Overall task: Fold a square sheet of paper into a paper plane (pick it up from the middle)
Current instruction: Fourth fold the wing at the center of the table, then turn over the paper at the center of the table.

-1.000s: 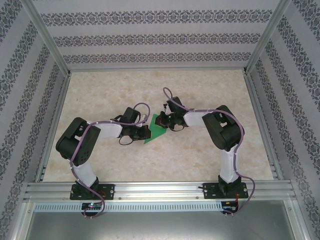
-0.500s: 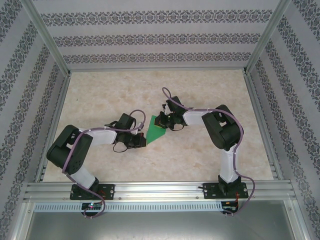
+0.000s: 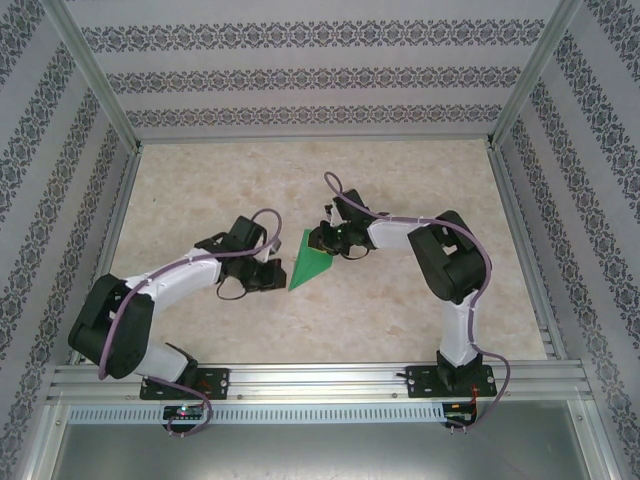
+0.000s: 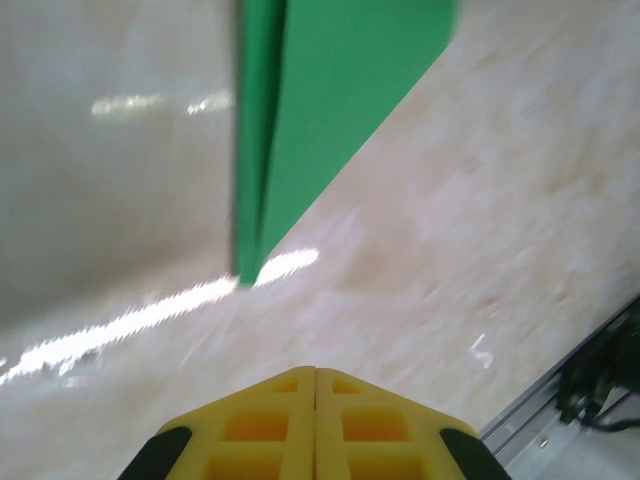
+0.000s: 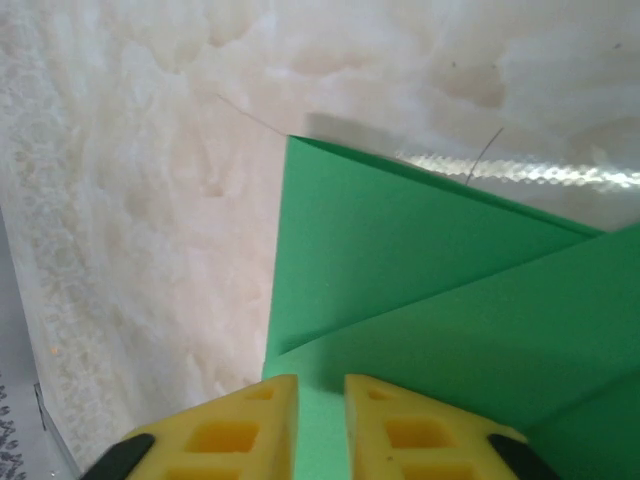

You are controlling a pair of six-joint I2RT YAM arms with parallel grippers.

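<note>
left hand backed off green paper, shut, empty; right hand slightly parted over its edge. best press crease slowly.

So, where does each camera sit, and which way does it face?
Top external: above and behind the bases, looking down on the table; both arms show, the green paper between them.
Left wrist: on the left arm, facing down at the table; its shut left gripper points at the paper.
Right wrist: on the right arm, looking down; the right gripper, slightly open, over the paper.
Shared: all see the paper.
</note>
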